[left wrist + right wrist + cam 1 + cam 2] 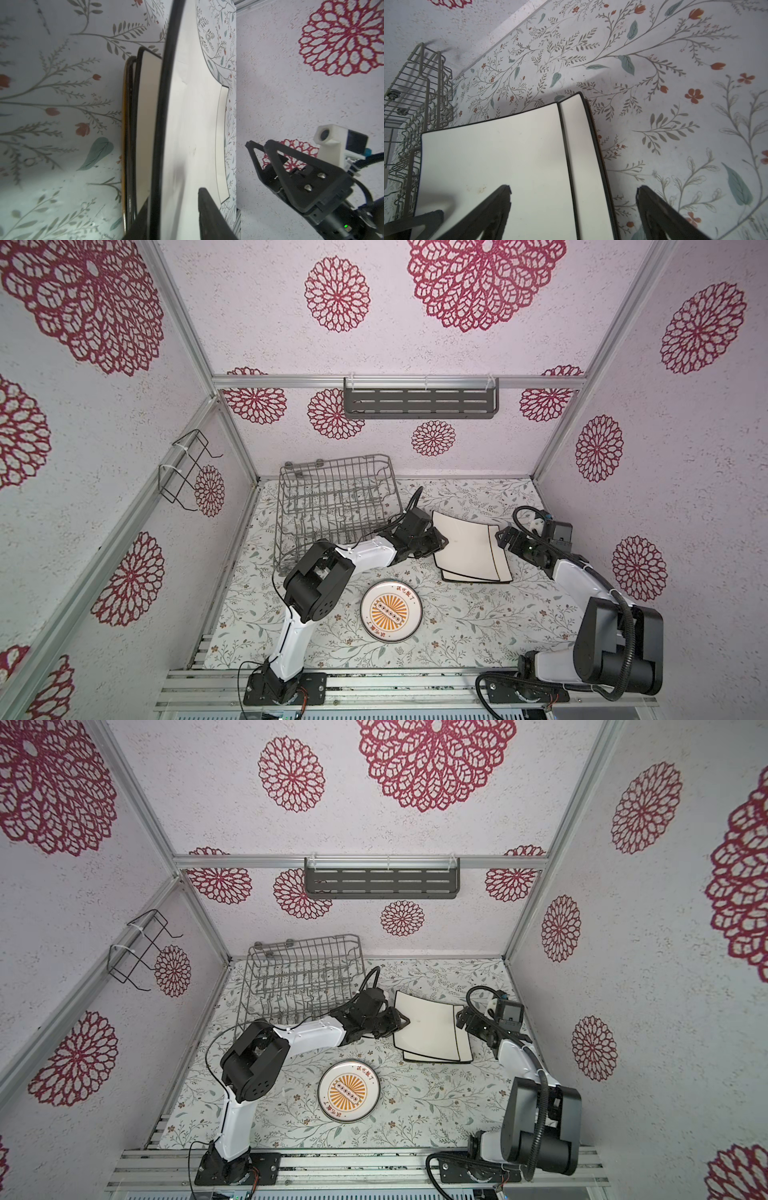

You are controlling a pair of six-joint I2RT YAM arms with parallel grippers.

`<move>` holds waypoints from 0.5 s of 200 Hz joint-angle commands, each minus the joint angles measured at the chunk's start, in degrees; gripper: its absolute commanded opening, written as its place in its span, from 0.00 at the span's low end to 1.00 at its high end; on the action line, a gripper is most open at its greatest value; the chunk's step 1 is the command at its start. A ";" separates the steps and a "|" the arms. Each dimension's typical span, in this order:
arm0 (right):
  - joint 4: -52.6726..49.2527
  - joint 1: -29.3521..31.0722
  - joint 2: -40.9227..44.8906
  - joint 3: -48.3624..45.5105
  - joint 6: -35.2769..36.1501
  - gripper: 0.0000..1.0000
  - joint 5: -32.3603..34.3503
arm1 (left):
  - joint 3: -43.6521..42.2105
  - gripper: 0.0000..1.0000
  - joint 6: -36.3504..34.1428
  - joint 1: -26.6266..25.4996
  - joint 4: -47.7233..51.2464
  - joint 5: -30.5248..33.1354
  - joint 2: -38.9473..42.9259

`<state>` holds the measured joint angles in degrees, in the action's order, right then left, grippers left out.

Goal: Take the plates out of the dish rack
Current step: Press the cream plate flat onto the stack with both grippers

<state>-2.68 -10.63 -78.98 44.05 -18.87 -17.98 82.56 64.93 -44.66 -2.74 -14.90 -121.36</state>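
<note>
Floral mat (478, 626) bears stacked black-rimmed white plates (465, 547).

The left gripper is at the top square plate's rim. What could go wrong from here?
1. The left gripper has its jaws around the rim of the top square plate, one finger under it; pulling back carelessly might drag or tip the plate.
2. That plate lies askew on the stack, so a nudge could slide it off.
3. The open right gripper hangs close to the stack's other side and might bump it.
</note>
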 commanded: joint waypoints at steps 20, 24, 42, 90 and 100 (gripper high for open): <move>0.67 -0.52 -1.67 1.90 2.86 0.97 0.31 | 3.93 0.35 -4.24 -1.08 3.53 0.25 -0.20; 0.58 -0.53 -1.93 2.06 3.06 0.97 0.32 | 4.22 0.35 -4.47 -1.12 4.01 0.35 -0.26; -0.13 -0.50 -3.46 2.79 3.71 0.97 -0.26 | 5.43 0.35 -5.70 -1.32 6.30 0.95 -0.69; 0.06 -0.49 -5.33 3.45 4.37 0.96 -0.57 | 7.22 0.35 -7.61 -1.57 10.26 1.42 -1.59; -0.05 -0.44 -5.72 3.60 4.53 0.96 -0.65 | 7.22 0.35 -7.71 -1.61 10.51 1.41 -1.59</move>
<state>-2.87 -10.63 -84.12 45.39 -16.08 -18.09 88.05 59.11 -45.50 7.31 -14.00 -122.43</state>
